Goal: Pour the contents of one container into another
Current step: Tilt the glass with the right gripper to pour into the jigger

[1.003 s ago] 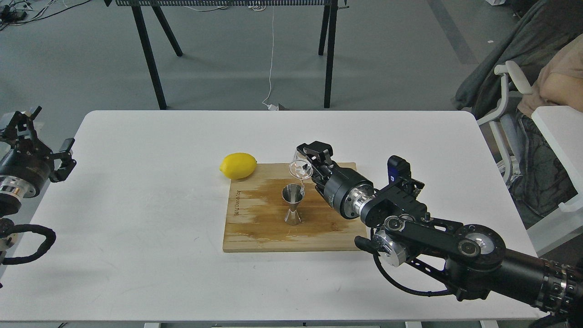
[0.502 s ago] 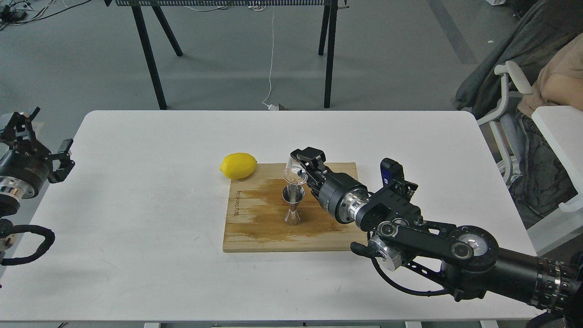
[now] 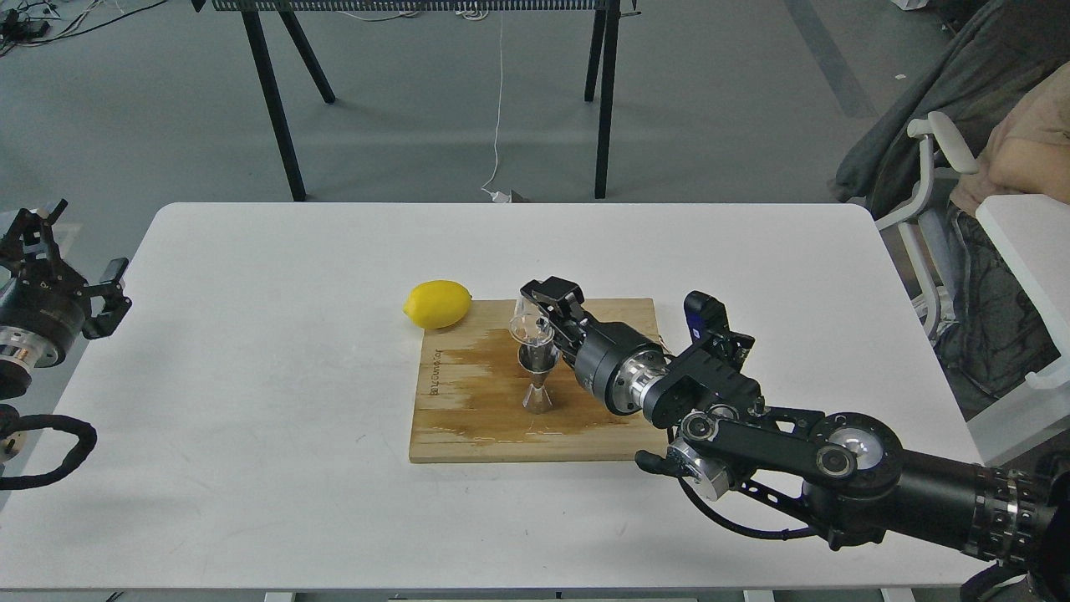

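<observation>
Head view. My right gripper (image 3: 539, 316) is clamped on the small clear glass cup (image 3: 530, 324), tipped over so its mouth faces down and left, right above the top of the steel jigger (image 3: 537, 376). The jigger stands upright on the wooden cutting board (image 3: 468, 418), whose surface is darkened with wet patches. A lemon (image 3: 437, 303) lies at the board's far left corner, touching it. My left gripper (image 3: 50, 267) hangs off the table's left edge, fingers spread, holding nothing.

Risks, as I judge them: the jigger's mouth is narrow, so a small sideways offset would send liquid onto the board. The cup rim sits very near the jigger's lip; a nudge could topple the jigger on its narrow foot.

Hard to read: the cup hides the jigger's mouth, so fill level is unknown. No stream is discernible. Whether cup and jigger touch, I cannot tell.
</observation>
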You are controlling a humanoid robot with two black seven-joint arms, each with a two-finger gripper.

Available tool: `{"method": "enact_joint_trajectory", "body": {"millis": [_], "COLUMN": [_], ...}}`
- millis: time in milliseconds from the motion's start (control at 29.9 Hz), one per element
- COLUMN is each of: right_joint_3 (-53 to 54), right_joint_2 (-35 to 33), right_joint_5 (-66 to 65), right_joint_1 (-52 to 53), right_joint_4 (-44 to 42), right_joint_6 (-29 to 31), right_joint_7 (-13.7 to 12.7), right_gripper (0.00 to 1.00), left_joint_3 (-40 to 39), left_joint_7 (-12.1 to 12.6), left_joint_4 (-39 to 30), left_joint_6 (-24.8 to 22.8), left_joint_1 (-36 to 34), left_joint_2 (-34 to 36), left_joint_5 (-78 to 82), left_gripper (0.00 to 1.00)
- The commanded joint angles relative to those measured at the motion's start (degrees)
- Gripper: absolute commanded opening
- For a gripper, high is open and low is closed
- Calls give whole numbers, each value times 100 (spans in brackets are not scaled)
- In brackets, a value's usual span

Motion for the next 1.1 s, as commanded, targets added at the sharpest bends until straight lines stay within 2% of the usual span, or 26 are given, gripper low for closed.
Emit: {"method": "enact_joint_trajectory", "body": {"millis": [0, 1070], "right_joint_3": [-46, -679], "right_joint_2": [-9, -106], "right_joint_5": [-13, -417], "right_joint_1": [83, 505], "right_joint_4": [-9, -44], "right_joint_6": [0, 0], "right_joint_7": [1, 89], "right_gripper": [45, 45], "left_joint_3": [0, 0], "left_joint_7": [0, 0], "left_joint_4": [1, 1], "left_joint_6": [0, 0], "left_joint_1": [0, 0], "left_joint_2": [0, 35], "left_joint_5": [0, 0], "left_gripper": [99, 99]}}
